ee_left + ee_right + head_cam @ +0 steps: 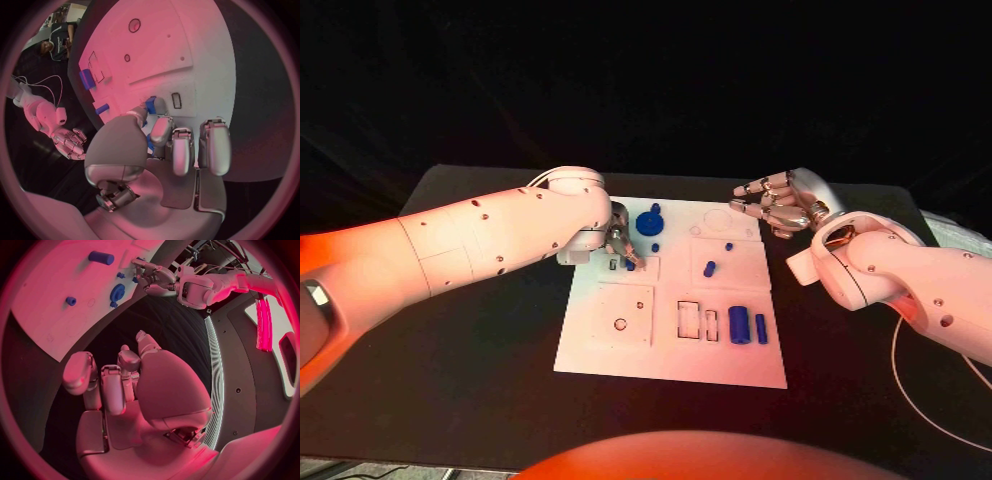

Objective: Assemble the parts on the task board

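The left hand (612,240) hangs over the far left part of the board (625,355), its fingers (181,150) curled downward. In the left wrist view a small blue part (150,105) shows between the thumb and the nearest finger, beyond the fingertips — it lies on the board below, not held. A thin rectangular slot (176,100) lies just beside that part.

The right hand (779,203) hovers past the board's far right corner, over the black table (473,380). Its fingers are loosely curled and apart, and its own wrist view shows nothing in the palm or between the fingers (111,387).

Relative to the board: a round blue gear-like part (651,222) stands on its far left area, just beside the left hand. A small blue peg (710,267) lies near the middle, with a tiny blue piece (730,245) a little farther back. On the near right portion a thick blue cylinder (738,325) lies just beside a thinner blue pin (762,328) — both well apart from either hand. Two rectangular recesses (689,318) are just left of that cylinder, and a square plate with a round hole (623,316) takes the near left area.
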{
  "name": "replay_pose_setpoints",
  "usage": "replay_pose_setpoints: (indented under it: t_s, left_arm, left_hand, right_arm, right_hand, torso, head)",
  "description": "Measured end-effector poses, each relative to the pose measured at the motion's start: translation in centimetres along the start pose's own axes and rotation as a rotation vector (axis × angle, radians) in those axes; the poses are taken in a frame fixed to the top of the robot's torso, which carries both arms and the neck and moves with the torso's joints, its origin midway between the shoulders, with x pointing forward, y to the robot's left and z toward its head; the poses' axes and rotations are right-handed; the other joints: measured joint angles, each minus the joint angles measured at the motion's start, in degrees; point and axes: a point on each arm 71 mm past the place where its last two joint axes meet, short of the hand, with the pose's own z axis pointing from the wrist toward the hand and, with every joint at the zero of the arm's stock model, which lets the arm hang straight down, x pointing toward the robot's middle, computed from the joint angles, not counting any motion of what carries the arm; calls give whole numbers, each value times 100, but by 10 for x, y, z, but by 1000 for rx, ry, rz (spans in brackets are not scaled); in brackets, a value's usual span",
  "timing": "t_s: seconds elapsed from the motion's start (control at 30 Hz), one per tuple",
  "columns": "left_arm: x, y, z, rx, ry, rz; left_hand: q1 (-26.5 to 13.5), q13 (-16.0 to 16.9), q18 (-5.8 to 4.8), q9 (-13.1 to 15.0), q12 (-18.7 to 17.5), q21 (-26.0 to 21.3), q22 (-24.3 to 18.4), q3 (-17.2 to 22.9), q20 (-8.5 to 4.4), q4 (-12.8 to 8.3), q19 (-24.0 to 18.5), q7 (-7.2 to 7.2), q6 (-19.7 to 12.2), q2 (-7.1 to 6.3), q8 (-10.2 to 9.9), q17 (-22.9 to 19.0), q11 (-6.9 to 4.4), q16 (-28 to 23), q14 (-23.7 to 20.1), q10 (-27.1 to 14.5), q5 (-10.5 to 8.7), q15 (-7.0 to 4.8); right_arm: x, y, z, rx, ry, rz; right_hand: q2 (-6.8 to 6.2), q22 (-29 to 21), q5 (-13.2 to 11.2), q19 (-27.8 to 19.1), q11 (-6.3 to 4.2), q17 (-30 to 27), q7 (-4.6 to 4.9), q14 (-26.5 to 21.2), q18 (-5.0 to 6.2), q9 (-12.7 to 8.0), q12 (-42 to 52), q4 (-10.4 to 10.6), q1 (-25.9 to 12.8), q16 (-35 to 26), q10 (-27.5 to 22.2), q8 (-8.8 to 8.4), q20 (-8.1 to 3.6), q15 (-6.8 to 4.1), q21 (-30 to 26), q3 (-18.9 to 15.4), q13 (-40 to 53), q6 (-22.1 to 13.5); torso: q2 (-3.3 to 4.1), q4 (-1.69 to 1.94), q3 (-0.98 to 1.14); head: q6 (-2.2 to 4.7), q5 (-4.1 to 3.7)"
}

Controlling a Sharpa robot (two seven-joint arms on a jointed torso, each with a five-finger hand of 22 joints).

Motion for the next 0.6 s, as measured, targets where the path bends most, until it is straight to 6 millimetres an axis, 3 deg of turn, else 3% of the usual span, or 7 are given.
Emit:
replay_pose_setpoints:
  t_s: [0.33, 0.6]
  left_arm:
    - [1, 4, 1, -13, 8, 15]
    - [1, 8, -1, -15, 4, 17]
  left_hand:
    - [-295, 4, 0, -6, 0, 0, -1, -479, 0, 228, 0, -11, 46, -199, -4, -1, -5, 0, 0, 5, 4, 0]
    - [-399, 31, 0, -6, 0, 22, -1, -806, 0, 396, 0, -12, 46, -199, -40, -1, -5, 0, 0, 5, 4, 0]
  right_arm:
    - [0, 0, 0, 1, 1, 0]
    - [0, -1, 0, 2, 2, 0]
  right_hand:
    - [0, -8, 0, 0, 0, -1, 0, 0, 0, 0, -25, 0, 0, 0, 0, 0, 0, 0, 0, 0, -8, 0]
    - [0, -8, 0, 0, 0, -1, 0, 0, 0, 0, -25, 0, 0, 0, 0, 0, 0, 0, 0, 0, -8, 0]
  torso:
    - [0, 0, -3]
    - [0, 0, -3]
  head:
    - [-3, -10]
    - [-4, -32]
